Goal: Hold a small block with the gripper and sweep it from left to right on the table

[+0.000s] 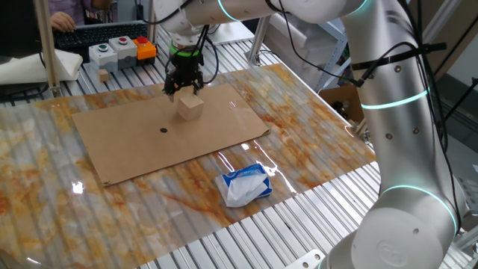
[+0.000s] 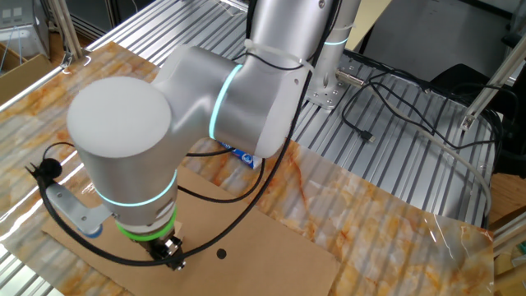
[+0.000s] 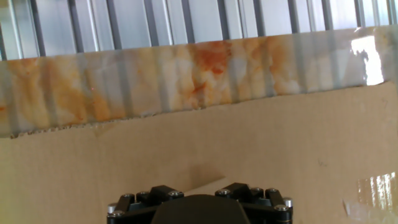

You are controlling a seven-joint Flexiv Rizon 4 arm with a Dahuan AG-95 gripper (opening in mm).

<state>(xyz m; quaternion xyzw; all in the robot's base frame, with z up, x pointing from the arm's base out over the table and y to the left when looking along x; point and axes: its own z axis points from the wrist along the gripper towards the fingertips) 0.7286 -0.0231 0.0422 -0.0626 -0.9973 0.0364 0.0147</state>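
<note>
we hang our gripper (image 1: 183, 88) just above the small block (image 1: 190, 107), which sits on the cardboard sheet (image 1: 168, 128) on the table (image 1: 314, 157), directly below and slightly right of the fingers. they grip nothing; their spread we cannot tell.

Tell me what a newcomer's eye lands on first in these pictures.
The white and silver arm with glowing teal rings fills the near side. Its gripper hangs just above the small block on the brown cardboard sheet. A white-and-blue packet lies on the glossy orange marbled sheet nearby.
</note>
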